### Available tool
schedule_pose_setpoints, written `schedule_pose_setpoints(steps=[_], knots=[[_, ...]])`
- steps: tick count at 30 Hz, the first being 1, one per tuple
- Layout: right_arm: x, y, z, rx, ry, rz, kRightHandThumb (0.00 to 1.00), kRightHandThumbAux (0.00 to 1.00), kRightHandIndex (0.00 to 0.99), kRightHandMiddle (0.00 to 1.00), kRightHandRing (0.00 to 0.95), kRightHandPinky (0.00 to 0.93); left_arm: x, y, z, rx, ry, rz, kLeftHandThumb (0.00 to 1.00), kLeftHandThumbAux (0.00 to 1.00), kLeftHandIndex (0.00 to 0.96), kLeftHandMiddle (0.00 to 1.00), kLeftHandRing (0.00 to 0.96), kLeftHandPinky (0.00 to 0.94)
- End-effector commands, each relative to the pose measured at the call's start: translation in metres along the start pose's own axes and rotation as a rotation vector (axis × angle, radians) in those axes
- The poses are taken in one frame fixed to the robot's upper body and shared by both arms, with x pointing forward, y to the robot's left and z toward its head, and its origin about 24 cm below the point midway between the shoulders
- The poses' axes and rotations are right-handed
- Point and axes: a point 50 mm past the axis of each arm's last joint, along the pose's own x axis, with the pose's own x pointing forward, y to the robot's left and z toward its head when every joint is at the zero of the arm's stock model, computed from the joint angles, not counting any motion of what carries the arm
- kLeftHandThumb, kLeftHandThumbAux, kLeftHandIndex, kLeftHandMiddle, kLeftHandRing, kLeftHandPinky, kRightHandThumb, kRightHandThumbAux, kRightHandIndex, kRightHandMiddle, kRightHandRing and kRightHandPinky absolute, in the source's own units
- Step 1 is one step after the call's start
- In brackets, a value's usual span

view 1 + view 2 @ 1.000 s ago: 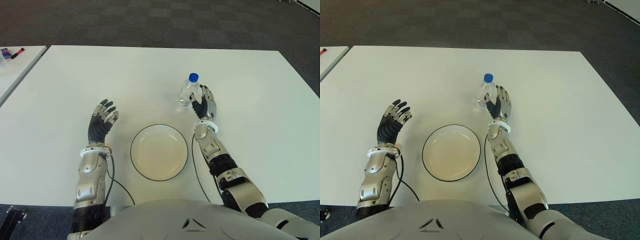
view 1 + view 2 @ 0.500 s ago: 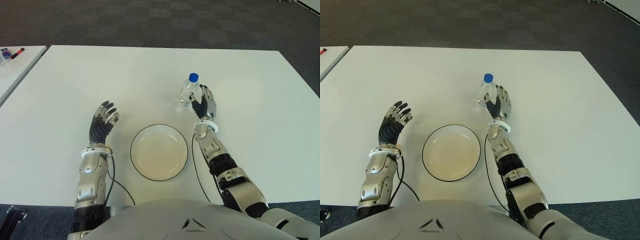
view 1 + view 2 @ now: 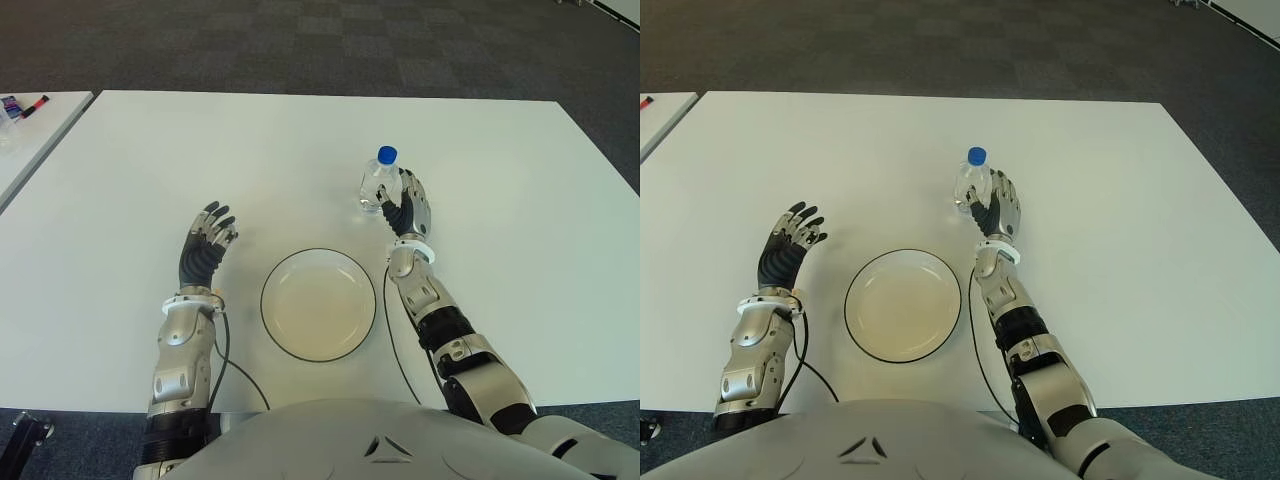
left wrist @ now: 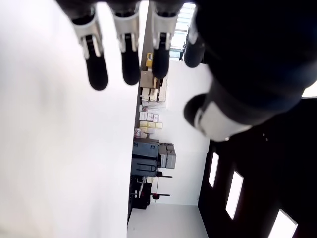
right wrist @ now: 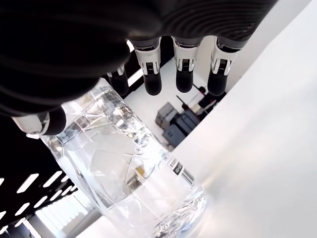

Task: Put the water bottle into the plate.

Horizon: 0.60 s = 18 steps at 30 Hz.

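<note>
A clear water bottle (image 3: pixel 375 187) with a blue cap stands upright on the white table (image 3: pixel 200 150), beyond the right side of the plate. The round white plate (image 3: pixel 318 305) with a dark rim lies empty near the table's front edge. My right hand (image 3: pixel 401 197) is up against the bottle's right side. In the right wrist view the bottle (image 5: pixel 124 163) sits between the thumb and the straight fingers (image 5: pixel 183 69), which are not closed on it. My left hand (image 3: pixel 205 240) shows left of the plate with its fingers (image 4: pixel 129 64) spread and holding nothing.
A black cable (image 3: pixel 230 365) runs over the table's front edge beside my left forearm. A second white table (image 3: pixel 30 130) stands at the far left with pens (image 3: pixel 25 105) on it. Dark carpet lies beyond the far edge.
My right hand has edged slightly closer to the bottle. The left hand has shifted a little. The bottle and the plate have not moved.
</note>
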Motion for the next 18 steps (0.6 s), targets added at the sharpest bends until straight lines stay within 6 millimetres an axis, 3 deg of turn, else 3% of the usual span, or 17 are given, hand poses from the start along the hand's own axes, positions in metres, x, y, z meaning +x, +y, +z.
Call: schedule_pose_setpoints(steps=[1,10,18], knots=[[0.002,0.000,0.001,-0.003,-0.013,0.001,0.381,0.234,0.000,0.000,0.000,0.000,0.001,-0.001,-0.002,0.010,-0.003,-0.024,0.542,0.669,0.141,0.169,0.203,0.281],[0.002,-0.005,0.008,-0.025,-0.058,-0.032,0.327,0.250,0.000,0.000,0.000,0.000,0.001,0.000,-0.004,0.028,0.004,-0.027,0.518,0.646,0.132,0.186,0.224,0.293],[-0.010,-0.028,0.030,-0.038,-0.122,-0.090,0.285,0.272,0.000,0.000,0.000,0.008,0.003,0.002,-0.009,0.021,0.024,-0.027,0.501,0.636,0.125,0.188,0.229,0.293]])
